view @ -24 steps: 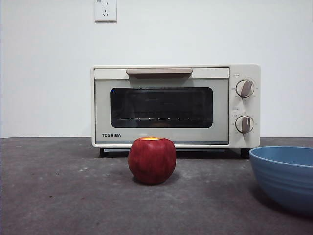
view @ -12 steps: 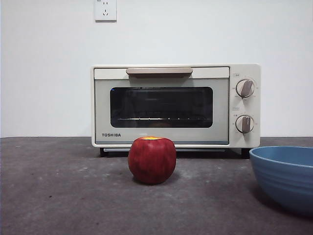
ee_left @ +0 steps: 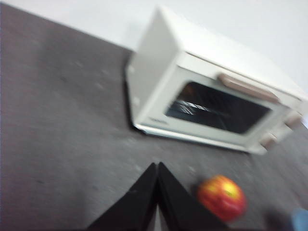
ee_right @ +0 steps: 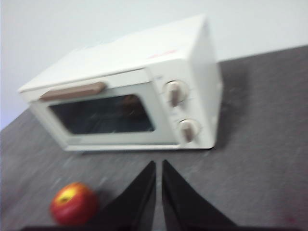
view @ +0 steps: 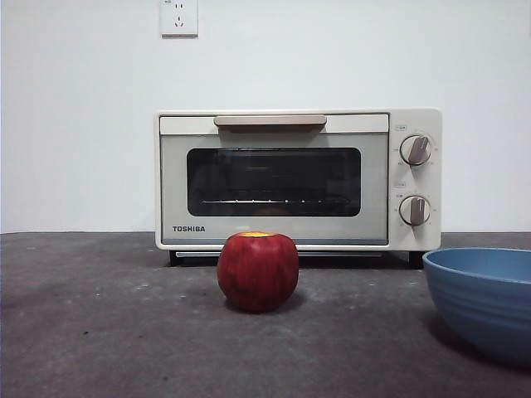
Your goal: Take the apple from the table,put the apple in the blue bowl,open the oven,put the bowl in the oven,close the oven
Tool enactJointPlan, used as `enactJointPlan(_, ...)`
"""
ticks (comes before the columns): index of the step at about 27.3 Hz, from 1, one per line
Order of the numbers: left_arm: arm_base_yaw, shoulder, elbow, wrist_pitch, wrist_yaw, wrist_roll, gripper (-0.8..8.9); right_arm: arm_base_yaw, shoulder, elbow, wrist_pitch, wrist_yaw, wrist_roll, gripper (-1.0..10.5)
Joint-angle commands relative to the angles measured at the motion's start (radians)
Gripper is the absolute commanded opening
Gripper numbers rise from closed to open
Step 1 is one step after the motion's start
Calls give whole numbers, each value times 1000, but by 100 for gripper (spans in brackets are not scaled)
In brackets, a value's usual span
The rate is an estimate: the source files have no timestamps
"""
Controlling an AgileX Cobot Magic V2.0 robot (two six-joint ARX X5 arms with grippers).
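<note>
Overhead, the left gripper (ee_left: 157, 166) and right gripper (ee_right: 158, 163) hang with jaws pressed together, holding nothing. Below, the apple (view: 258, 271) sits on the table (view: 99, 332) before the closed oven (view: 299, 178); the blue bowl (view: 485, 298) is cut off at the frame's edge.

dark red apple (view: 258, 271) with yellow top, matte blue bowl (view: 485, 298), cream-white oven (view: 299, 180), mottled grey table (view: 108, 332).
</note>
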Motion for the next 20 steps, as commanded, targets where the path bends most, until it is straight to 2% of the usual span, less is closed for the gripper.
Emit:
enactJointPlan(1,1,85,103,-63,83,75,7,11,103,120,-126,-71,-107,3)
enactJointPlan(5,0,192,220,-193,185,153,7,48,247,278,-331,-135,-230,3)
enactJointPlan(9,-3,262,305,-328,232,236,7,112,359,405,-492,-139,-319,3)
enactJointPlan(12,-14,290,343,-396,243,264,7,163,413,459,-563,-138,-355,3)
enactJointPlan(15,-31,301,366,-436,243,288,7,208,443,476,-565,-138,-356,9)
enactJointPlan(17,-38,301,370,-438,243,288,7,229,451,476,-559,-138,-356,82)
enactJointPlan(20,-40,299,371,-439,243,288,7,259,464,476,-554,-140,-326,317)
